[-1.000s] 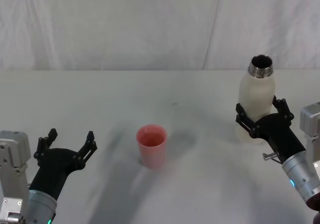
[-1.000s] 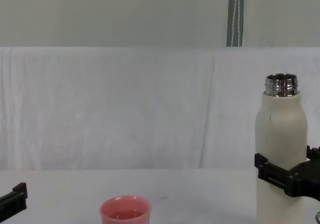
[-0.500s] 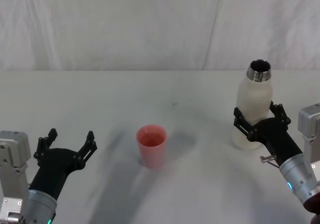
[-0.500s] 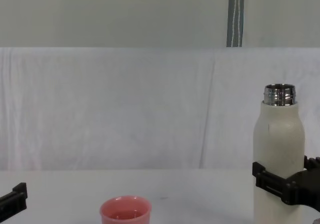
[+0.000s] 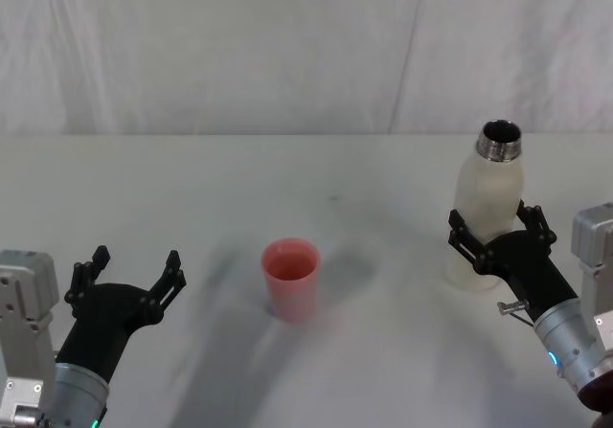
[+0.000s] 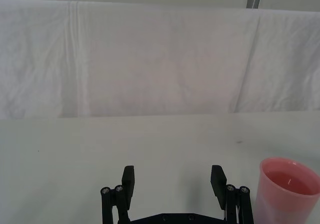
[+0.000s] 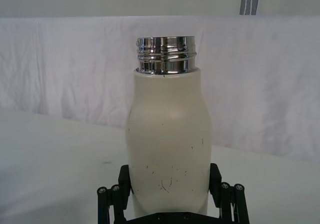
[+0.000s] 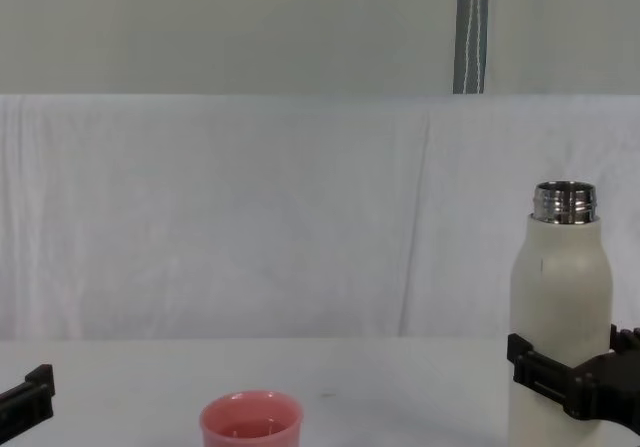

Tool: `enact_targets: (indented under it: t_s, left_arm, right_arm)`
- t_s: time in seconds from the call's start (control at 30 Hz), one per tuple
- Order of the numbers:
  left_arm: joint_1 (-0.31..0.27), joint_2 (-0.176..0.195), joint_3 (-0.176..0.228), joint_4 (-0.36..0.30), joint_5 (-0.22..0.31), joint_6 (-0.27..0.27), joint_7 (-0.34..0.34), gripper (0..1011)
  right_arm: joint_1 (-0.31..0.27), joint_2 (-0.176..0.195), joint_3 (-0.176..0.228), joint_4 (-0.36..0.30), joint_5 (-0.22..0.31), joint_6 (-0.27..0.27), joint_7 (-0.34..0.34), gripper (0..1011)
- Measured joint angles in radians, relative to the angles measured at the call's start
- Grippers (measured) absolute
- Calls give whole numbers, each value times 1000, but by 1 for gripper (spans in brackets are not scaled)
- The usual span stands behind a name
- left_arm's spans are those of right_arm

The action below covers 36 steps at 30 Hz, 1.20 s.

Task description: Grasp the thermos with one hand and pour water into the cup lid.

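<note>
The cream-white thermos (image 5: 488, 208) stands upright at the table's right side, its open steel neck on top (image 7: 167, 134) (image 8: 560, 287). My right gripper (image 5: 496, 225) is shut on the thermos, its black fingers (image 7: 122, 179) pressed against both sides of the lower body. The base looks to be at the table surface. The pink cup lid (image 5: 290, 277) stands upright at the table's middle (image 8: 251, 422), well left of the thermos. My left gripper (image 5: 134, 265) rests open near the front left, with the cup lid (image 6: 289, 184) off to its right.
The white table (image 5: 364, 179) is backed by a white cloth curtain (image 8: 250, 217). A grey pole (image 8: 470, 27) rises behind the curtain. Bare tabletop lies between the cup lid and the thermos.
My right gripper has lowered the thermos, upright, down towards the table. The cup lid and left gripper have not moved.
</note>
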Motion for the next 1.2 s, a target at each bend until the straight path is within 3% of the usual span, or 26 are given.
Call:
enact_targets:
  t_s: [1.2]
  left_arm:
    - [0,0,0,0,0,0,0,1001]
  right_arm:
    - [9,-2,1,14,7,3,-2,950]
